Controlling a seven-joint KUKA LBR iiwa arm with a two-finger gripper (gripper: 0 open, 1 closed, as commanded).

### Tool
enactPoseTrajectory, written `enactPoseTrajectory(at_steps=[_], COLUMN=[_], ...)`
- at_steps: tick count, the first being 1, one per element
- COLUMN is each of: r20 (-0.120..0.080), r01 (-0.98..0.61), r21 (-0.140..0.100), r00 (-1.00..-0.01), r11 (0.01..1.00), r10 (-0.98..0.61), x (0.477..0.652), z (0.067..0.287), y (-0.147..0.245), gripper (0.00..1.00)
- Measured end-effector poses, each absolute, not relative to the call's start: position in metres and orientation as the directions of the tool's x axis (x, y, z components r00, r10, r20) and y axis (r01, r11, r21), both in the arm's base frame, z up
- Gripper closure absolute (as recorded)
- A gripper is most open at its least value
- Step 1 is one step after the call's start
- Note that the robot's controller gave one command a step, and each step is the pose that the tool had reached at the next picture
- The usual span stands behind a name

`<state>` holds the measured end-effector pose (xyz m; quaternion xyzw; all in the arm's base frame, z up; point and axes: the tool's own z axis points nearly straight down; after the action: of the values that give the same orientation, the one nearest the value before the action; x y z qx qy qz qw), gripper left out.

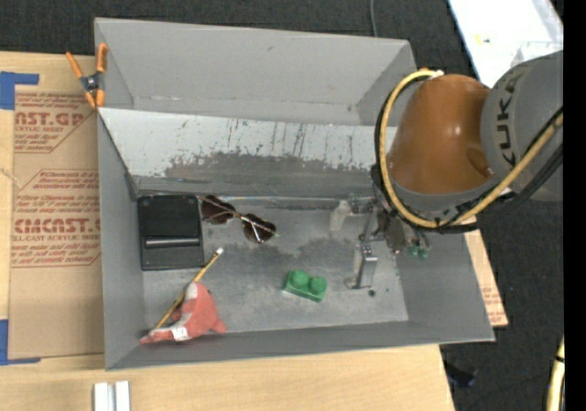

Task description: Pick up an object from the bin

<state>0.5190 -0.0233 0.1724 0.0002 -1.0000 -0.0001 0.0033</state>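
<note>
My gripper (pixel 366 263) hangs low over the right part of the bin floor, below the arm's orange cover. A small green toy brick (pixel 304 286) lies on the floor just to its left, apart from it. Nothing shows between its jaws. A pair of brown-lensed sunglasses (pixel 240 219) lies farther left, near the back wall.
A black box (pixel 169 231) stands at the left wall. In the front left corner lies a red crumpled item with a thin wooden stick (pixel 192 307). Bare floor lies between the brick and the sunglasses.
</note>
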Motion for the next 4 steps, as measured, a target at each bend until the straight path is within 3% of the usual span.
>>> enactPoseTrajectory(at_steps=[1, 2, 3, 4], r20=[-0.001, 0.001, -0.002, 0.001], r01=[-0.001, 0.059, 0.026, 0.230], r21=[0.000, 0.001, -0.001, 0.002], r00=[-1.000, -0.998, -1.000, -0.973], r11=[1.000, 0.998, 1.000, 0.973], r10=[-0.001, 0.059, 0.026, 0.230], x=[0.521, 0.498, 0.489, 0.479], z=[0.177, 0.161, 0.130, 0.130], y=[-0.023, 0.000, 0.016, 0.018], gripper=[0.00, 0.00, 0.00, 0.00])
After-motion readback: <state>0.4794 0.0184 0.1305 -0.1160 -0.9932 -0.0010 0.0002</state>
